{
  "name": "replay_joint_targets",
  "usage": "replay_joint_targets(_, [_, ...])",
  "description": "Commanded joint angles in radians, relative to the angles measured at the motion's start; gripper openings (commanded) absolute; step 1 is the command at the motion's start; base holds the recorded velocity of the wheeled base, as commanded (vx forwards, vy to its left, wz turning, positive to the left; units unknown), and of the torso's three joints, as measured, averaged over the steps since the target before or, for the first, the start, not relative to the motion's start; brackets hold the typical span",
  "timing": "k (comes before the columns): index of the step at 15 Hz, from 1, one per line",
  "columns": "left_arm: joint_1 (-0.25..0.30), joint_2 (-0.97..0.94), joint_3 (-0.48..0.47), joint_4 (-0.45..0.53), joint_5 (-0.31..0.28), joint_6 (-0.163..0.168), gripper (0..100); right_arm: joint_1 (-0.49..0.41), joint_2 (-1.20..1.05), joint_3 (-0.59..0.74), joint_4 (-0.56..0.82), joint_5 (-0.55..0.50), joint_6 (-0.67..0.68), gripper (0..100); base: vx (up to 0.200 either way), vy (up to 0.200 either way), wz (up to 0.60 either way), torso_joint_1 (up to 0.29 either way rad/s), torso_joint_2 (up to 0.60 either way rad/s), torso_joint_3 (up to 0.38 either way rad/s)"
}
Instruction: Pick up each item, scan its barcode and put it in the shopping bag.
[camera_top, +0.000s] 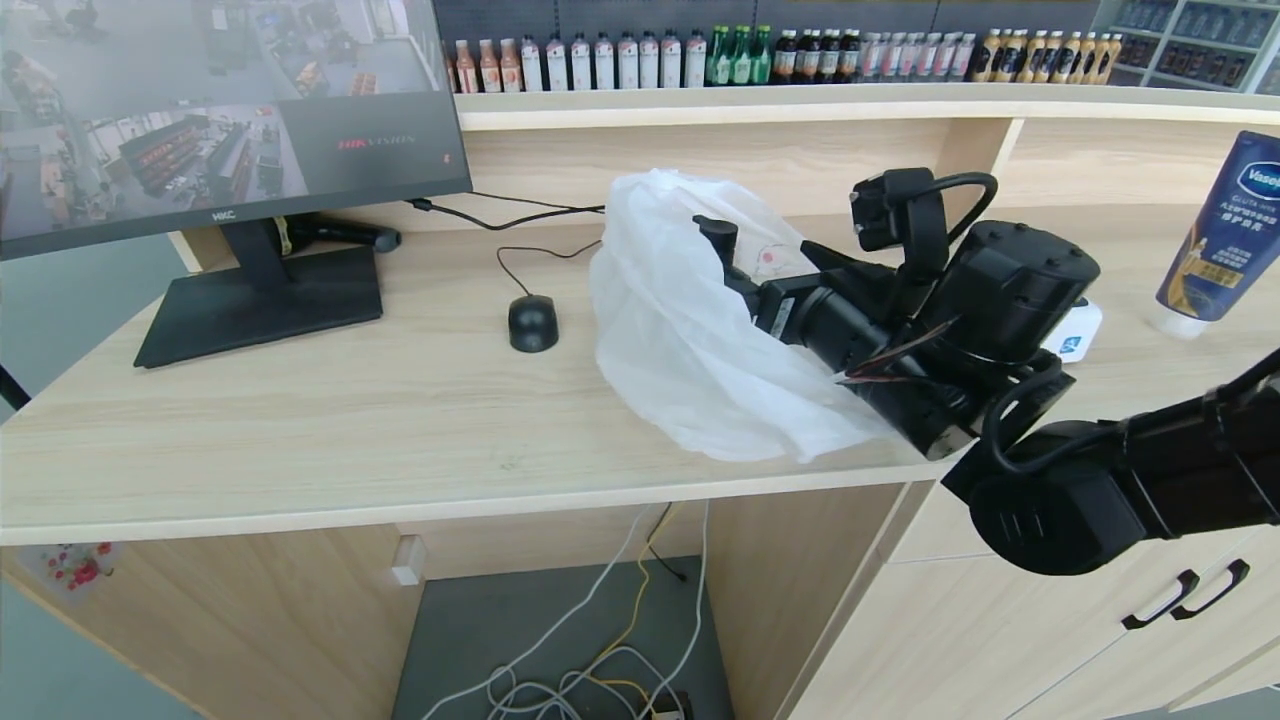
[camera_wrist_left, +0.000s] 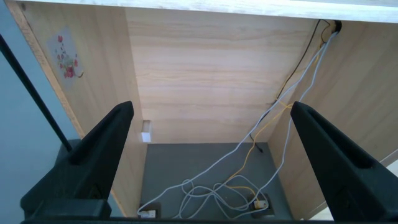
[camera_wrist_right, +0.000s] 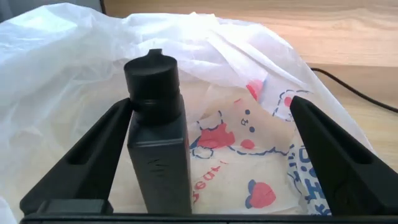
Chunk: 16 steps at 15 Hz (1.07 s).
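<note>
Shopping bag (camera_top: 680, 340), white plastic, lies on the wooden counter (camera_top: 350, 420), right of centre, mouth facing right. Inside: a dark bottle (camera_wrist_right: 158, 155) and a packet with a red-and-blue print (camera_wrist_right: 242, 162). The right gripper (camera_wrist_right: 209, 106) is at the bag's mouth, fingers spread apart; the bottle is just beside one finger. The left gripper (camera_wrist_left: 212, 107), fingers apart, hangs below the counter above floor cables (camera_wrist_left: 217, 193). A monitor (camera_top: 200, 100) and mouse (camera_top: 532, 322) sit left; a blue tube (camera_top: 1225, 240) stands far right; drink shelves (camera_top: 750, 55) line the far wall.
</note>
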Motion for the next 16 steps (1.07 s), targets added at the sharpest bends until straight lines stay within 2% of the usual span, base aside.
replay_joint_targets(1, [0.0,0.0,0.0,0.0,0.0,0.0,100,0.003,-0.029,-0.009,0.01,0.001,-0.016,100,0.0,0.0,0.0,0.0,0.0,0.0])
replay_joint_targets(12, [0.0,0.0,0.0,0.0,0.0,0.0,100,0.011,-0.138,0.043,0.02,0.001,-0.042,100,0.0,0.0,0.0,0.0,0.0,0.0])
replay_joint_targets(14, [0.0,0.0,0.0,0.0,0.0,0.0,100,0.013,-0.213,0.106,0.019,0.001,-0.042,100,0.0,0.0,0.0,0.0,0.0,0.0])
replay_joint_targets(16, [0.0,0.0,0.0,0.0,0.0,0.0,100,0.011,-0.314,0.23,0.011,0.0,-0.036,100,0.0,0.0,0.0,0.0,0.0,0.0])
